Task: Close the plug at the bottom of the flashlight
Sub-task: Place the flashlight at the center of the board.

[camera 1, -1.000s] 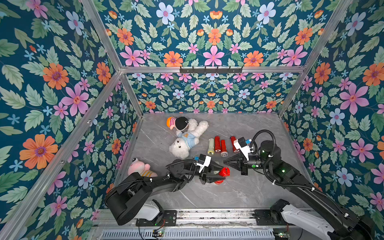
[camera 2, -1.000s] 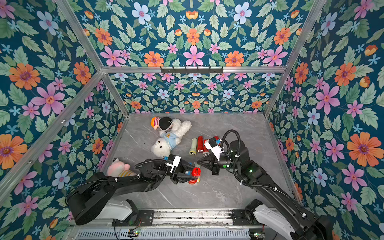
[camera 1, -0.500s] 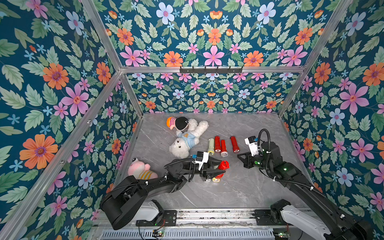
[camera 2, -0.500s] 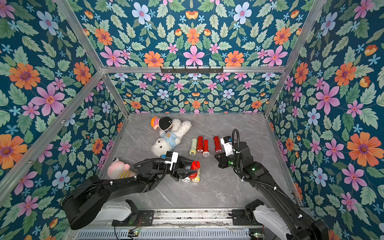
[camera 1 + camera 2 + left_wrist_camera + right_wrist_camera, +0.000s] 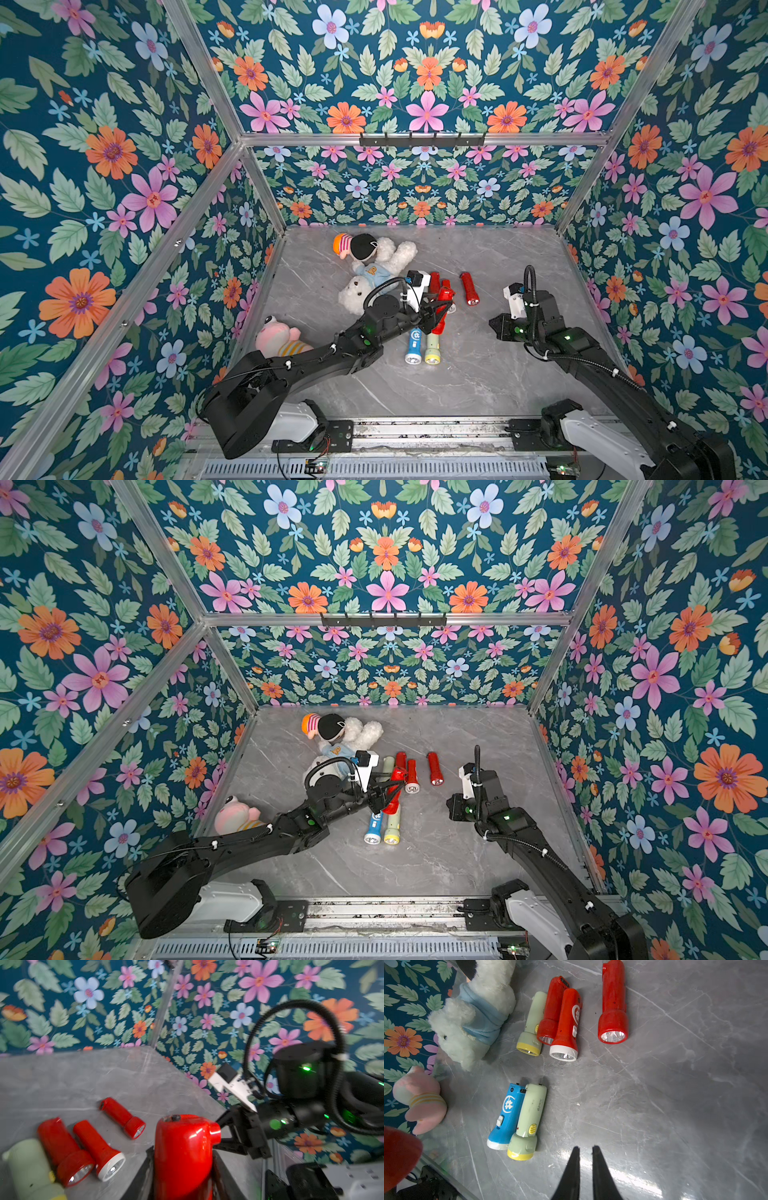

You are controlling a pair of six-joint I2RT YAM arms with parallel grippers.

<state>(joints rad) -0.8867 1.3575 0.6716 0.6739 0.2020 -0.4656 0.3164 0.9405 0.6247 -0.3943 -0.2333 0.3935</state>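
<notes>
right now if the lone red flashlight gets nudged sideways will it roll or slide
Probably rolls: the lone red flashlight lies on its rounded side on the smooth table. Its wider head would likely curve the roll. The glossy shell looks stiff and maybe slippery to pinch.

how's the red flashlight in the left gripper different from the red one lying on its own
The held flashlight is clamped in the left gripper, raised off the table; the lone flashlight lies flat on it, untouched. The lone flashlight's lens shows plainly; the held flashlight's lens is out of sight. Both are glossy red.
</notes>
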